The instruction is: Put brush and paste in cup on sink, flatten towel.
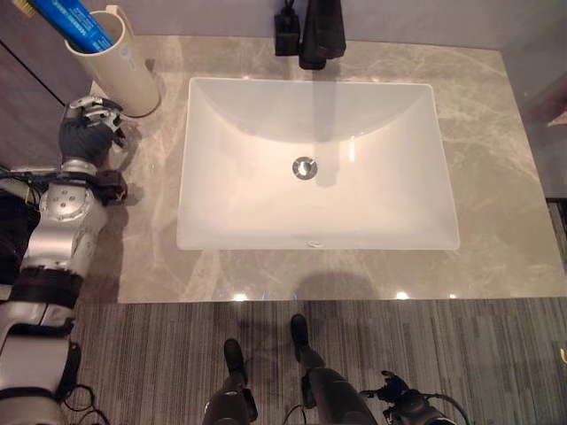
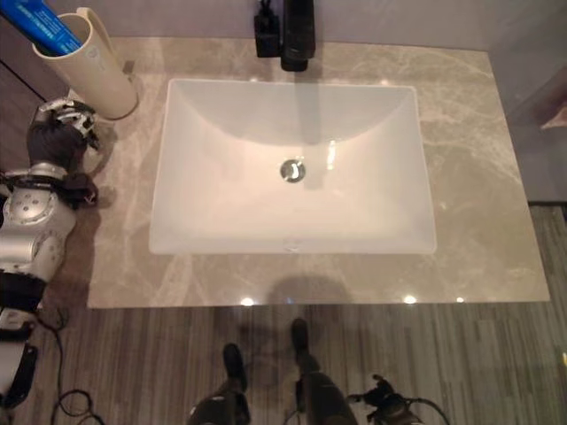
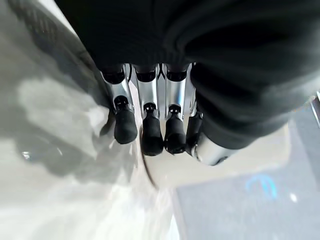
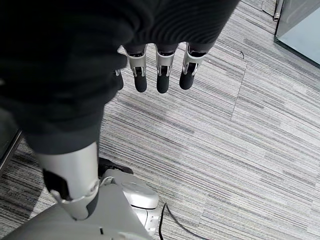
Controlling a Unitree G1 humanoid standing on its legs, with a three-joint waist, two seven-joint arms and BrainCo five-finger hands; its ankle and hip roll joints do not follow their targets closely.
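A cream cup (image 1: 120, 71) stands at the back left corner of the marble counter (image 1: 496, 177), with a blue paste tube (image 1: 84, 25) leaning inside it. My left hand (image 1: 87, 133) rests low over the counter just in front of the cup. In the left wrist view its fingers (image 3: 152, 135) are curled nearly shut, with their dark tips close to the counter and nothing between them. My right hand (image 4: 162, 75) hangs over the striped floor, fingers straight and empty.
A white rectangular basin (image 1: 204, 239) with a metal drain (image 1: 305, 167) takes up the counter's middle. A black tap (image 1: 321, 34) stands behind the basin. Bare marble lies to the right of the basin. The counter's front edge meets grey striped floor (image 1: 443, 354).
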